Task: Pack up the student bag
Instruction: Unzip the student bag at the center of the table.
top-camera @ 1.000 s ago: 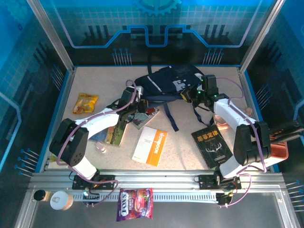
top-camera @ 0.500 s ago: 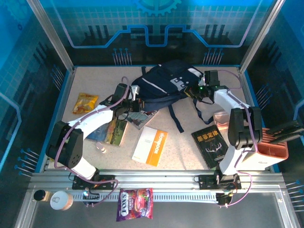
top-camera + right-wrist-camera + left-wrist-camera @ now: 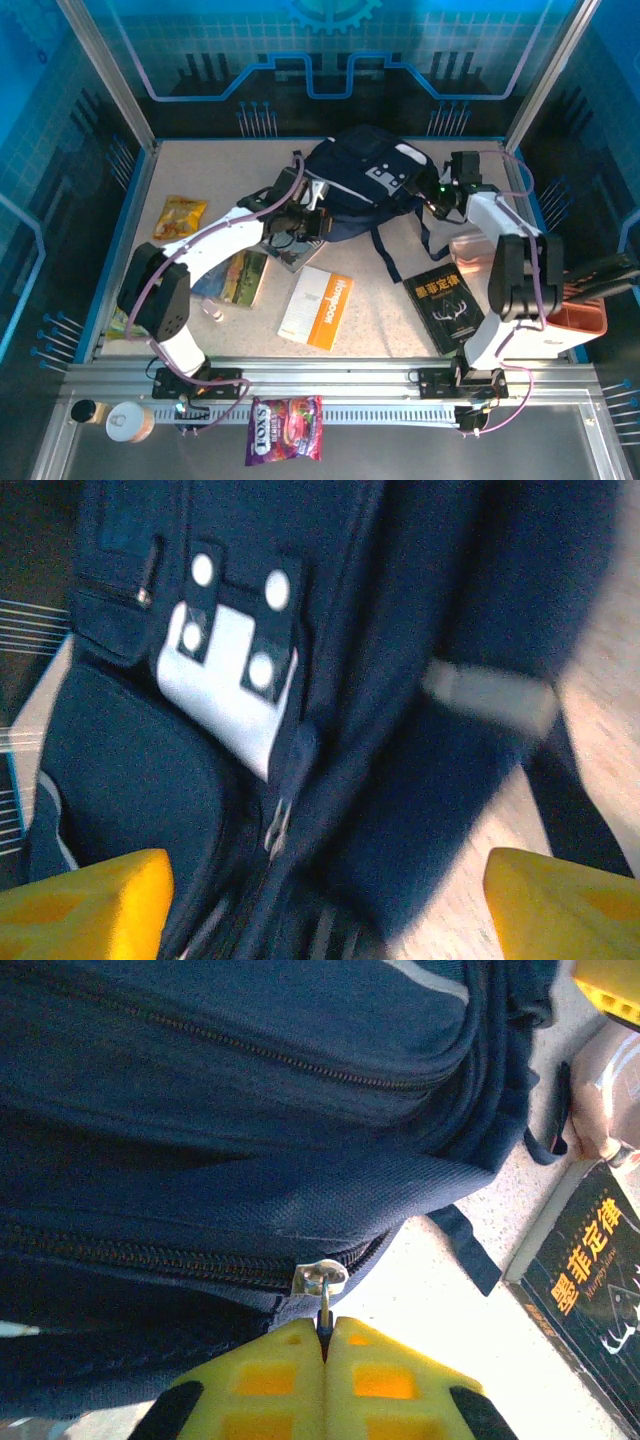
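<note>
Yellow snack packet [image 3: 180, 215], one, lies near the table's [image 3: 380, 322] left edge. Left arm reaches forward to mid-table, left gripper [image 3: 325, 1332] pinched tight on the metal zipper pull [image 3: 322, 1282] of the single dark navy fabric backpack [image 3: 365, 175], which sits mid-table by the far edge. One white-and-orange booklet [image 3: 315, 305] lies nearer. Right arm stretches forward along the right edge, right gripper [image 3: 322, 885] spread wide, facing the backpack; one black book [image 3: 447, 308] lies nearer

The left claw [image 3: 325, 1332] is pinched tight shut, while the right claw [image 3: 325, 895] stands spread wide apart.
</note>
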